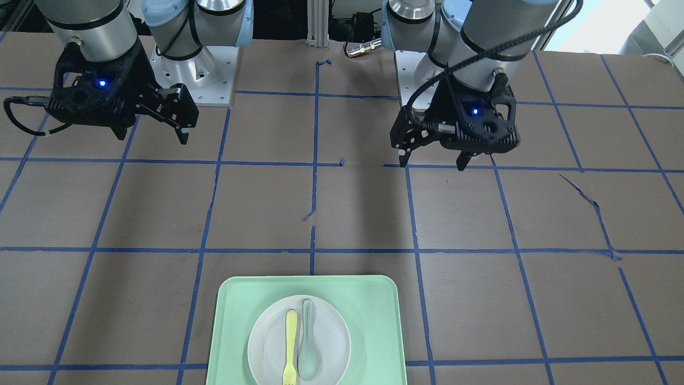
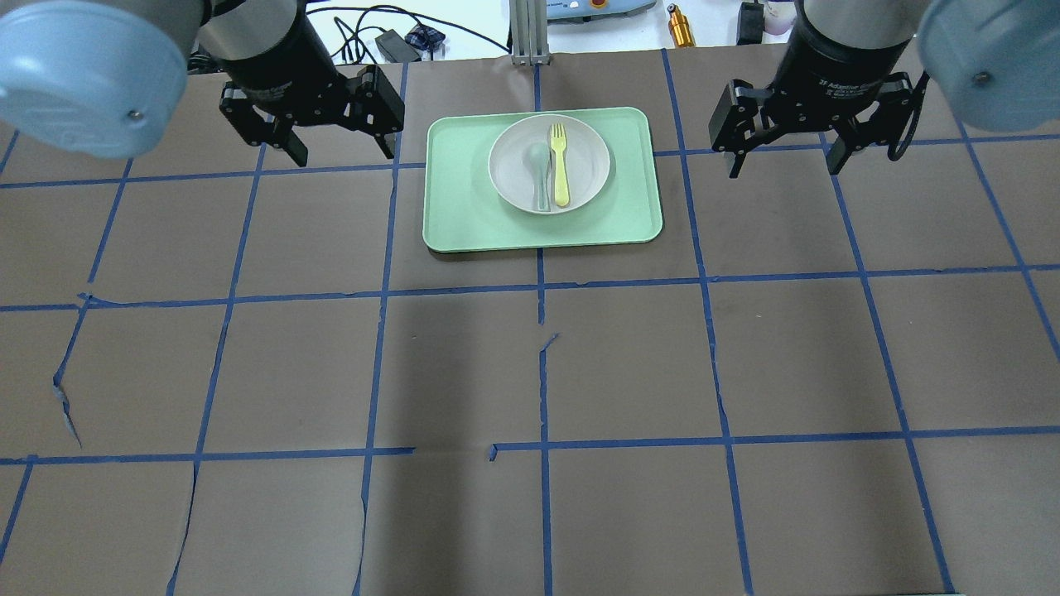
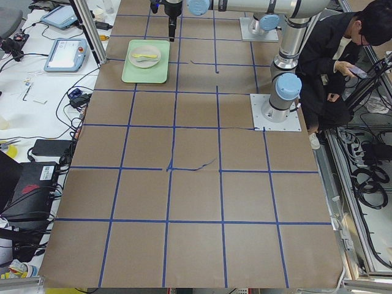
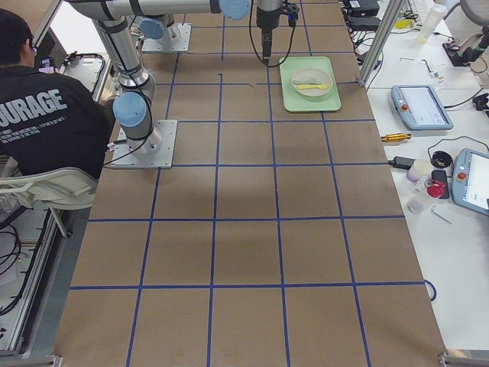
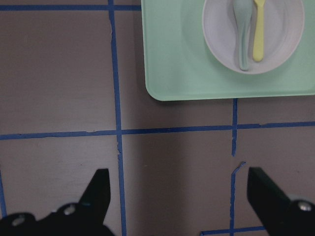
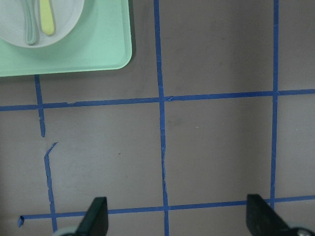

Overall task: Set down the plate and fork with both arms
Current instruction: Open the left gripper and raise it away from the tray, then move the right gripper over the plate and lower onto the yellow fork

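Note:
The small white plate (image 2: pixel 590 157) lies on the mint-green tray (image 2: pixel 464 207) at the table's far middle. The pale-yellow fork (image 2: pixel 561 170) lies on the plate, tines toward the far side, beside a grey-green spoon (image 2: pixel 541 172). My left gripper (image 2: pixel 344 156) hovers open and empty to the left of the tray. My right gripper (image 2: pixel 783 170) hovers open and empty to its right. The left wrist view shows plate (image 5: pixel 285 34), fork (image 5: pixel 259 29) and tray (image 5: pixel 177 59) beyond the left gripper (image 5: pixel 178 179). The right wrist view shows the right gripper (image 6: pixel 177 206), plate (image 6: pixel 66 22) and fork (image 6: pixel 47 17).
The brown table is marked with a blue tape grid (image 2: pixel 542 285). The arm bases (image 1: pixel 197 69) stand on the robot's side. A seated person (image 3: pixel 334 55) is by the bases. Tablets and cables (image 4: pixel 416 107) lie beyond the table's far edge.

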